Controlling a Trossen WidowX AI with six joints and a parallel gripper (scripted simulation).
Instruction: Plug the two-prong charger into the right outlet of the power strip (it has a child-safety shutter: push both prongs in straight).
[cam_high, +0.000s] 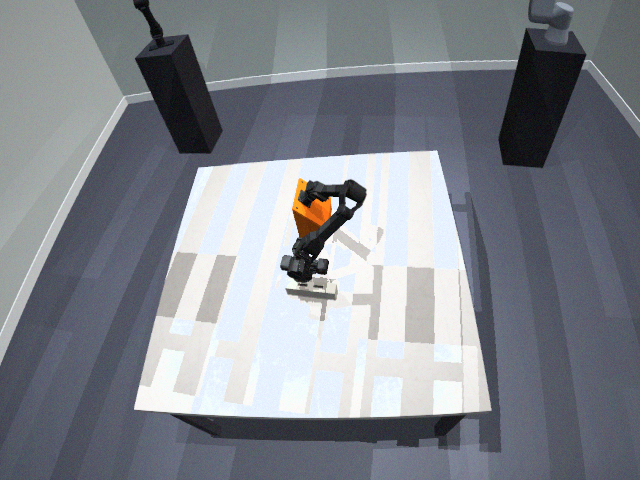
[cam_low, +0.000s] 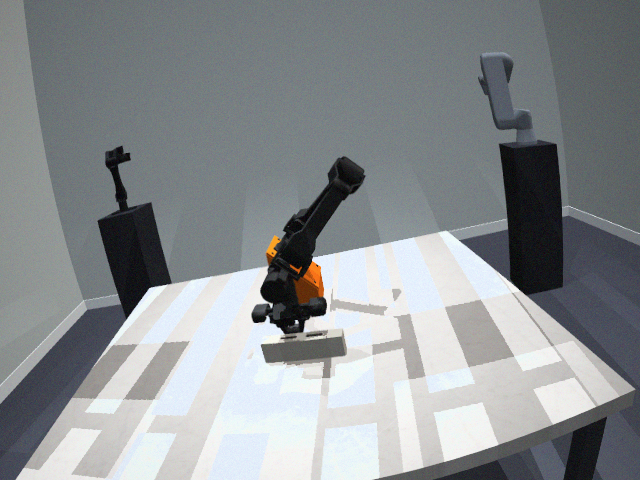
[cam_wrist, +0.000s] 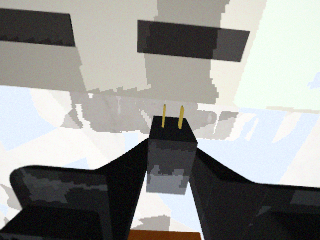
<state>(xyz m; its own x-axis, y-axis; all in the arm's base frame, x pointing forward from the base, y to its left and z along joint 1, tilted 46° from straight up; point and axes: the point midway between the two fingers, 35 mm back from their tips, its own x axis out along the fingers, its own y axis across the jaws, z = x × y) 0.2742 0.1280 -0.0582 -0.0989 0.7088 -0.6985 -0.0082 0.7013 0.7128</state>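
Note:
My gripper (cam_high: 305, 279) (cam_low: 294, 327) (cam_wrist: 167, 143) is shut on the black charger (cam_wrist: 170, 162). Its two gold prongs (cam_wrist: 172, 117) are bare and point toward the strip in the wrist view. The pale power strip (cam_high: 310, 293) (cam_low: 305, 352) (cam_wrist: 110, 65) has two dark outlets. In the wrist view, the prongs appear just below the strip's near edge, slightly left of the centre of the right-hand outlet (cam_wrist: 192, 40); the other outlet (cam_wrist: 35, 27) is farther left. In the top and exterior views, the gripper is at the strip's base side, above its left half; the charger is too small to make out there.
The orange arm mount (cam_high: 312, 214) (cam_low: 309, 283) stands behind the gripper on the patterned table (cam_high: 232, 382) (cam_low: 206, 439). Striped shadows cross the table and strip. Two dark pedestals (cam_high: 180, 98) (cam_high: 540, 103) carrying other arms stand beyond the table.

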